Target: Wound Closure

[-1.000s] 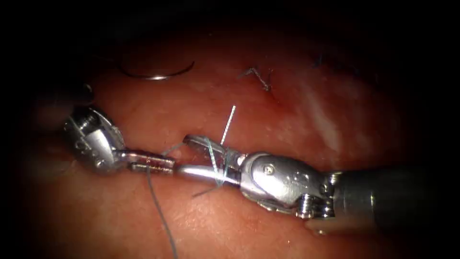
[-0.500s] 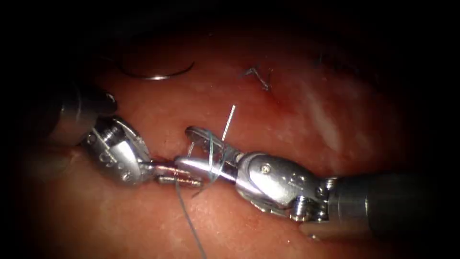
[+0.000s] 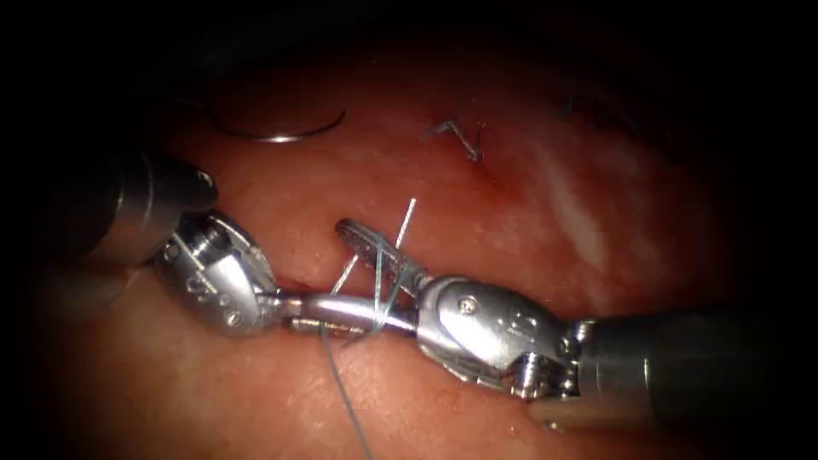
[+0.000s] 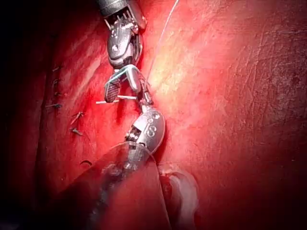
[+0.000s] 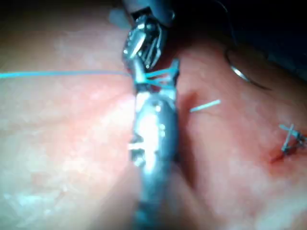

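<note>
- needle (image 3: 277,132) lies loose on the tissue (image 3: 477,400), far upper left of the tools, not in the tissue, held by neither tool; also seen in right wrist view (image 5: 240,74)
- thread (image 3: 345,400) is wrapped in loops around the right tool's jaws, one strand runs down from the left tool's tip toward the lower edge; a short free end (image 3: 407,223) sticks up near the right tool's upper jaw
- left tool (image 3: 311,313) jaws closed, gripping the thread, tip touching the right tool's lower jaw
- right tool (image 3: 354,273) jaws spread apart, holding nothing, thread looped round them
- finished stitch with cut ends of thread (image 3: 460,140) sits upper right, a patch of red fluid (image 3: 498,183) beside it
</note>
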`<state>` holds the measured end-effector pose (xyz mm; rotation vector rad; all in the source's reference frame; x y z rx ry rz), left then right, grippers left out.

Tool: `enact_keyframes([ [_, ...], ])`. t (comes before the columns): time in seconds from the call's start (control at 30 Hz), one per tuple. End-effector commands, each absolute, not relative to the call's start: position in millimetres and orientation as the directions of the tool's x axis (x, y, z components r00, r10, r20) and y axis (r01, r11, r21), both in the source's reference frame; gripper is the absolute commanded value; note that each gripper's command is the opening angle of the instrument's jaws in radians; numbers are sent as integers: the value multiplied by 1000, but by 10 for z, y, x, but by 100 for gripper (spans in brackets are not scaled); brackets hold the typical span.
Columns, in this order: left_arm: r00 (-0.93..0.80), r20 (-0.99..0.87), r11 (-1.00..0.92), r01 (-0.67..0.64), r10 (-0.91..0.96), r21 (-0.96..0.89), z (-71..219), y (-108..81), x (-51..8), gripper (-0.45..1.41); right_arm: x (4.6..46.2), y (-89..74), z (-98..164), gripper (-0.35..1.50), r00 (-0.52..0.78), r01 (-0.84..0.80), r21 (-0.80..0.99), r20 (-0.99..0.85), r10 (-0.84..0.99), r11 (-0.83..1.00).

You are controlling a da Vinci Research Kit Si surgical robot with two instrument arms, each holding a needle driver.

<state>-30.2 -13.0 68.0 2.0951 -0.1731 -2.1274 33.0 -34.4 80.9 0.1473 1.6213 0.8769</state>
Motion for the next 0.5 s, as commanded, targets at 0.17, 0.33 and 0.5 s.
enact_keyframes([
  [0.17, -12, -982, -981, 33, -190, 189, 684, -131, -306, -45, 329, -343, 822, 74, -237, -422, 597, -799, 553, 682],
  [0.33, -12, -982, -981, 45, -188, 188, 681, -133, -300, -45, 320, -340, 829, 68, -225, -449, 610, -785, 578, 653],
  [0.5, -12, -982, -981, 55, -188, 188, 679, -137, -295, -45, 316, -337, 837, 63, -225, -476, 642, -749, 623, 600],
])
